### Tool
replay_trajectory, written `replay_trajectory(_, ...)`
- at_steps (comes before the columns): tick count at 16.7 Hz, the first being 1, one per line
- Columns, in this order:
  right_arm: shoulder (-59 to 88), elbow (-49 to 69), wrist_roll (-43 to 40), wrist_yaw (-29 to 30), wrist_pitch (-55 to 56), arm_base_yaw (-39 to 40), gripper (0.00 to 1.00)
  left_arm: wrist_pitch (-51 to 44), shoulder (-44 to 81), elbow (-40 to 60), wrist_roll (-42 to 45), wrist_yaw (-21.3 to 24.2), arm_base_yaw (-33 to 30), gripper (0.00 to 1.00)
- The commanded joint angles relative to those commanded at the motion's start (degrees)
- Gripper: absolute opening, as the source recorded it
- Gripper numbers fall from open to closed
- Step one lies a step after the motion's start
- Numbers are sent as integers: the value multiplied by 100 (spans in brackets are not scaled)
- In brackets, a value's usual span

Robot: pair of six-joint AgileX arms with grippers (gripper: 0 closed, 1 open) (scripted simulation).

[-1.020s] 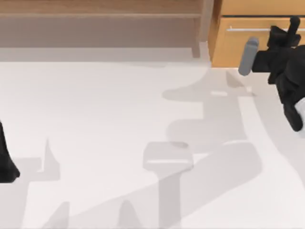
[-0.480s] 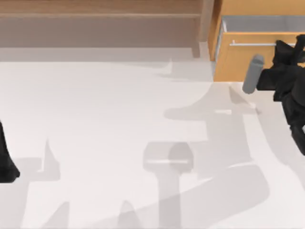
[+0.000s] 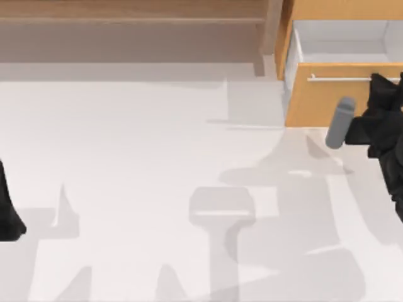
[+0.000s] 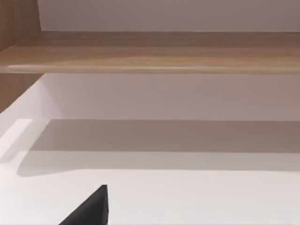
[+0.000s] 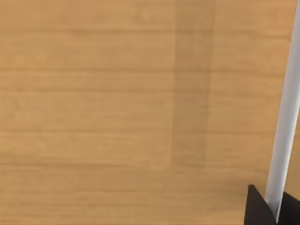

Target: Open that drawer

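The drawer (image 3: 324,104) stands at the table's far right, slid partly out of its orange-tan cabinet, so its white inner walls (image 3: 340,39) show behind the wooden front. My right gripper (image 3: 381,80) is at the right part of the thin silver bar handle (image 3: 343,78), shut on it. Close up in the right wrist view, the handle (image 5: 286,117) crosses the drawer front (image 5: 117,112), with my right gripper (image 5: 275,212) closed around it, a black fingertip on each side. My left gripper (image 3: 7,211) stays parked at the table's left edge.
A duller brown open shelf unit (image 3: 126,25) runs along the back left, and its board (image 4: 150,51) faces the left wrist camera. A grey cylinder (image 3: 340,123) sticks out from the right arm over the white tabletop (image 3: 157,157).
The drawer has slid out toward the table's near side, baring more of its white inside. My right gripper moved nearer with the handle. The left arm has not moved.
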Motion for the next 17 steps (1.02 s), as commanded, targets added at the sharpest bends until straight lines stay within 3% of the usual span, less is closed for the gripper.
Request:
replay_trajectory(8,-186,-426,4,113,350,126,0,0,0,0,0,0,0,100)
replay_trajectory(17,-533,-1749,16,486,1270,501,0,0,0,0,0,0,0,100)
